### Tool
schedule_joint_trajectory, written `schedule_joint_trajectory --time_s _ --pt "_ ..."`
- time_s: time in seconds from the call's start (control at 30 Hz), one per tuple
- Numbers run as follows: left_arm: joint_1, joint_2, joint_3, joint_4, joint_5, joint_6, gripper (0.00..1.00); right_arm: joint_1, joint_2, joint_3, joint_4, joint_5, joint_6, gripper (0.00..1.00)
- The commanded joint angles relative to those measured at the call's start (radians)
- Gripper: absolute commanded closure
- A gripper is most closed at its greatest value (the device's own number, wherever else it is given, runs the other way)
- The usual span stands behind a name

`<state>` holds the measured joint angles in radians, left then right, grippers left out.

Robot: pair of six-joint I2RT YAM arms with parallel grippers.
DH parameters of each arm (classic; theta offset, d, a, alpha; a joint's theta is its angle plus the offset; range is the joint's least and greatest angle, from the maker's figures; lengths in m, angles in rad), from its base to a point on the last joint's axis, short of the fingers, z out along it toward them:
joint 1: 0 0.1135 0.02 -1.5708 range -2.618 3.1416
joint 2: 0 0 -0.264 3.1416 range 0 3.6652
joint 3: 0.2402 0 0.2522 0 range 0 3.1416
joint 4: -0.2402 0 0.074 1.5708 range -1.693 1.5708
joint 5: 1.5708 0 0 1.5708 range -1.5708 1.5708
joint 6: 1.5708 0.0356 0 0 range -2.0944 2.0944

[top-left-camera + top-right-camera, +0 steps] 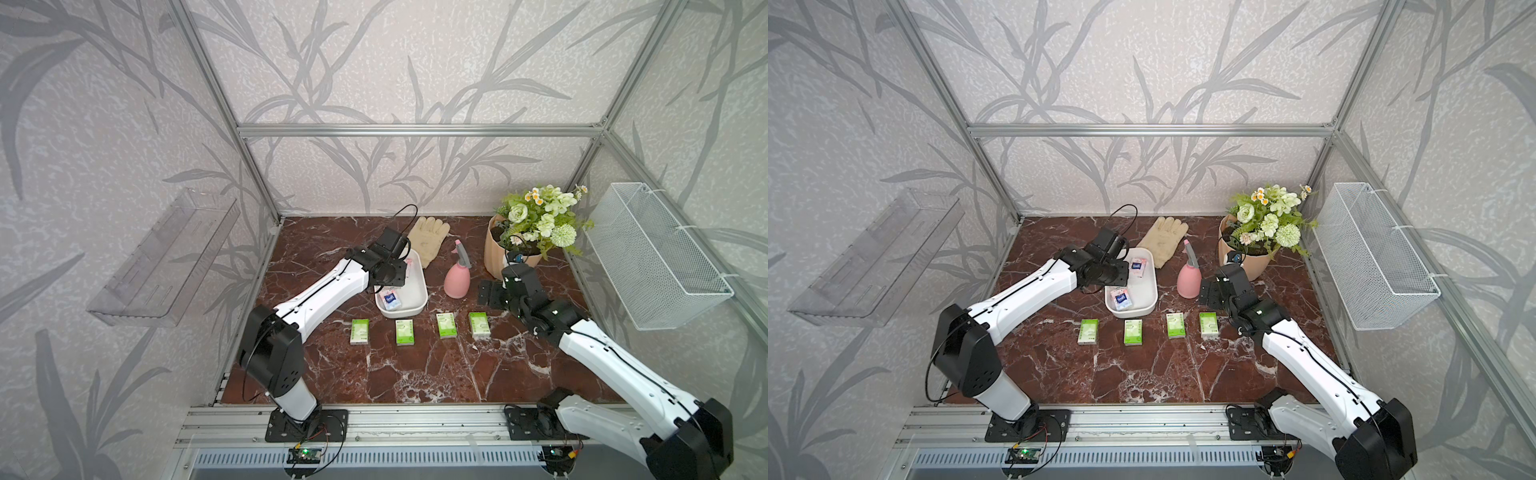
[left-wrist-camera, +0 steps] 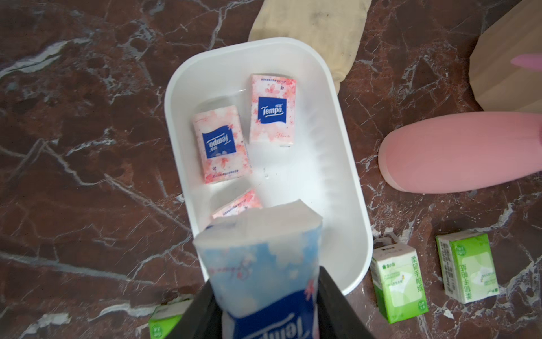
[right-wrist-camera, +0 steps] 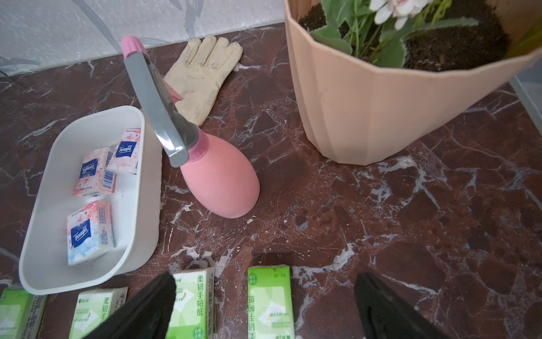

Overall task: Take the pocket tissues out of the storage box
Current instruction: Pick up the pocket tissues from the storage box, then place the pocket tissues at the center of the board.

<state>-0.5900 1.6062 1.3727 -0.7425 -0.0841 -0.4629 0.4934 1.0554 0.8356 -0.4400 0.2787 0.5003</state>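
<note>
The white storage box (image 1: pixel 420 291) (image 2: pixel 347 176) stands mid-table. Two pink pocket tissue packs (image 2: pixel 221 143) (image 2: pixel 272 108) lie flat in it. A third pack (image 2: pixel 237 204) peeks out under the one I hold. My left gripper (image 2: pixel 265 293) (image 1: pixel 388 282) is shut on a pale blue pack (image 2: pixel 255 249) with a dark blue logo, above the box's near end. Several green-and-white packs (image 1: pixel 404 331) (image 1: pixel 1088 331) lie in a row in front of the box. My right gripper (image 3: pixel 265 296) (image 1: pixel 490 295) hovers open over the right end of that row, holding nothing.
A pink spray bottle (image 1: pixel 457 278) stands right of the box, a cream glove (image 1: pixel 428 241) lies behind it, and a potted flower (image 1: pixel 494 253) sits at the back right. A wire basket (image 1: pixel 652 257) hangs on the right wall and a clear shelf (image 1: pixel 166 257) on the left.
</note>
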Motion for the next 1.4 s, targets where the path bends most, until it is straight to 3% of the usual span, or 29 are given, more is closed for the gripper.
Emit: schedule_joint_trajectory --time_s 0.0,0.47,0.63,0.9,1.13,1.37 --pt "-0.002 -0.092 -0.052 -0.081 -0.045 0.009 0.54 -0.010 -0.015 -0.004 0.039 -0.002 -0.020 0.01" --pt "-0.002 -0.378 -0.274 -0.274 -0.051 -0.061 0.55 -0.023 0.034 0.019 0.069 -0.007 -0.029 0.01" --pt "-0.002 -0.424 -0.378 -0.290 0.020 -0.103 0.56 -0.024 0.029 0.003 0.087 -0.004 -0.023 0.01" --pt "-0.004 -0.457 -0.519 -0.267 0.101 -0.151 0.56 -0.026 0.035 0.005 0.074 0.000 -0.028 0.01" --pt "-0.004 -0.405 -0.628 -0.160 0.212 -0.170 0.54 -0.026 0.016 -0.001 0.065 0.010 -0.028 0.01" --pt "-0.007 -0.363 -0.705 -0.105 0.221 -0.173 0.54 -0.029 0.001 -0.005 0.052 0.018 -0.034 0.01"
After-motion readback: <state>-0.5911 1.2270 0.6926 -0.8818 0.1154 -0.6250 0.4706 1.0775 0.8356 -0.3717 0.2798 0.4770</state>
